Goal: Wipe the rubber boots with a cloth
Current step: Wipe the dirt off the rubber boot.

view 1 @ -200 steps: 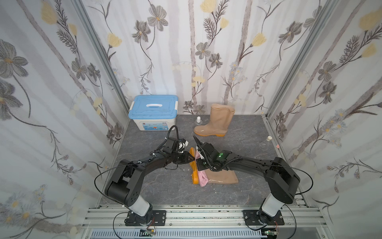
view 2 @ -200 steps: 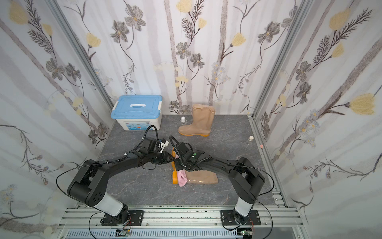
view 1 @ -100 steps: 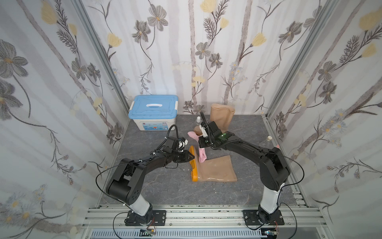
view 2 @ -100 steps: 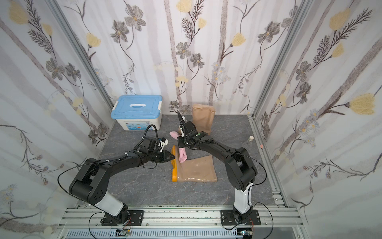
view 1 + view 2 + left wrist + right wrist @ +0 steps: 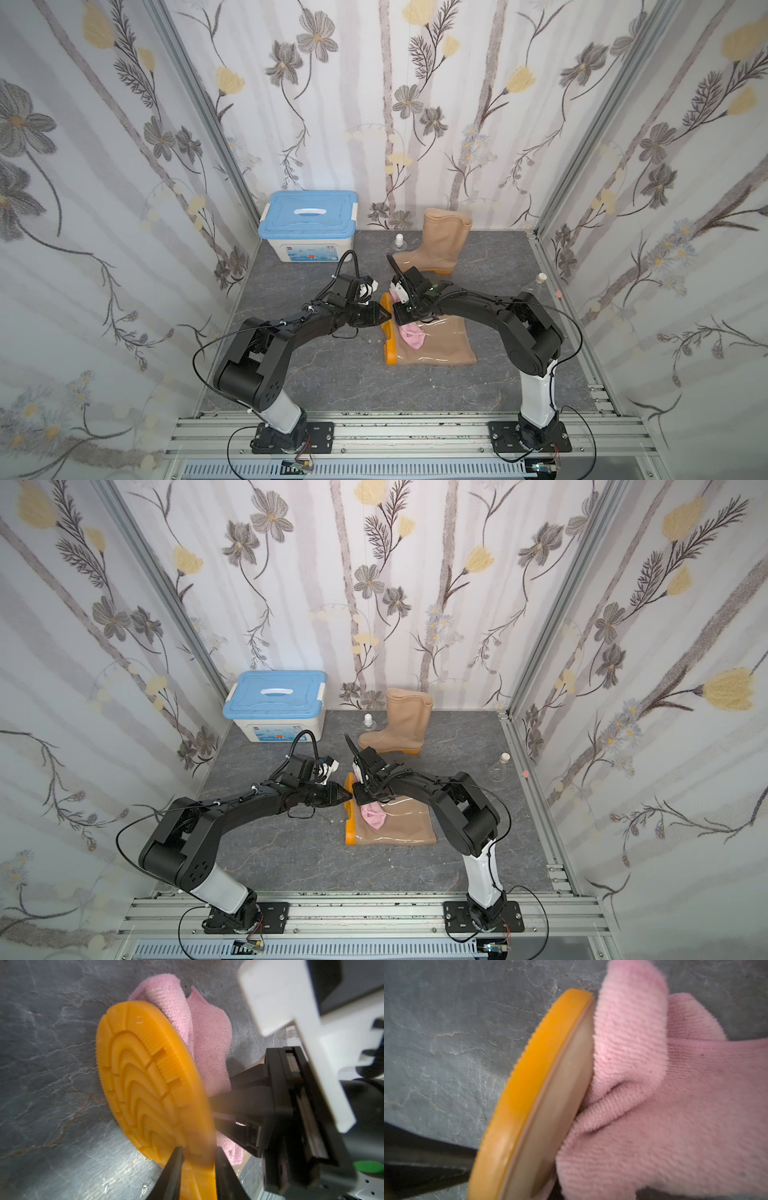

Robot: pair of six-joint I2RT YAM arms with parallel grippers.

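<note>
One tan rubber boot [image 5: 444, 345] lies on its side mid-floor, orange sole [image 5: 145, 1084] facing left. My left gripper [image 5: 384, 318] is shut on that sole's edge, one finger on each side of it in the left wrist view. The pink cloth [image 5: 411, 336] is bunched on the boot's foot part, against the tan upper [image 5: 560, 1105] beside the sole rim. My right gripper [image 5: 405, 322] is shut on the cloth's top; its fingers are hidden by the fabric. The other boot [image 5: 444, 241] stands upright at the back wall.
A white box with a blue lid [image 5: 307, 226] sits at the back left. A small white-capped bottle [image 5: 399, 243] stands by the upright boot. A corked glass flask [image 5: 536, 284] is near the right wall. Wallpapered walls close three sides.
The right gripper rose with the cloth toward the upright boot, then came back down onto the lying boot's foot near the sole. The left arm has stayed put.
</note>
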